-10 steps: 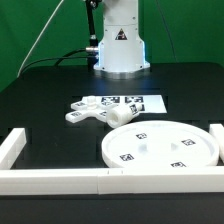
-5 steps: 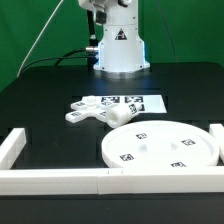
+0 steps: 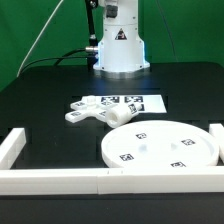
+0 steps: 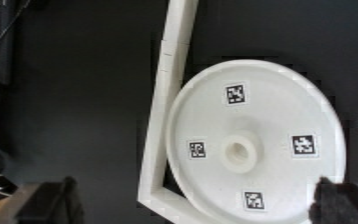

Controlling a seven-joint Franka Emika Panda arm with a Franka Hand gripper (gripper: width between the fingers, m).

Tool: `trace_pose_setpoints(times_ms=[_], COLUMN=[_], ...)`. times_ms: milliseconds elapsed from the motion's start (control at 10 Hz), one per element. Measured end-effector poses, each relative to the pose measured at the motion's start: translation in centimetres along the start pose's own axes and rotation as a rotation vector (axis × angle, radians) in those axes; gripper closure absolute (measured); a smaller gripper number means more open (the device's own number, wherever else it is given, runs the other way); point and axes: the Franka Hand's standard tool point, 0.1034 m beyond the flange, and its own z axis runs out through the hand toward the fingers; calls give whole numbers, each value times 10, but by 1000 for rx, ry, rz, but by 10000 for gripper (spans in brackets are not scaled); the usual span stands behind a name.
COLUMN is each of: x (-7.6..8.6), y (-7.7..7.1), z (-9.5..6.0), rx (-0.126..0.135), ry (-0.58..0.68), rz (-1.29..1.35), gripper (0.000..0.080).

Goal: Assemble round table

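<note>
The large round disc lies flat on the black table inside the rail corner, with several small tags on its face. The wrist view looks down on the disc and its centre hole from well above. The short cylinder leg lies just behind the disc. The cross-shaped base rests to the exterior view's left of the leg. My gripper hangs high over the disc, open, with nothing between its dark fingertips. One of them shows at the top edge of the exterior view.
The marker board lies behind the leg and base. A white border rail runs along the front, with short arms at both sides; it also shows beside the disc as the rail. The robot's base stands at the back.
The arm's link at the top of the exterior view has shifted slightly. The disc, leg and base have not moved, and the jaws stay open.
</note>
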Motion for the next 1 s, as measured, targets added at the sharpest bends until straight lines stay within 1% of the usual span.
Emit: trace_pose_setpoints(times_ms=[200, 300, 400, 500, 600, 700, 800, 900, 1000], x=[-2, -1, 6, 12, 21, 42, 46, 43, 45], y=[1, -1, -4, -6, -11, -16, -13, -13, -14], z=[0, 7, 19, 30, 41, 57, 60, 58, 59], rx=[0, 20, 46, 67, 104, 173, 178, 177, 181], ry=[0, 5, 17, 25, 25, 20, 27, 21, 18], rz=[146, 319, 473, 577, 748, 938, 936, 1014, 1047], gripper=[150, 150, 150, 150, 150, 150, 150, 150, 150])
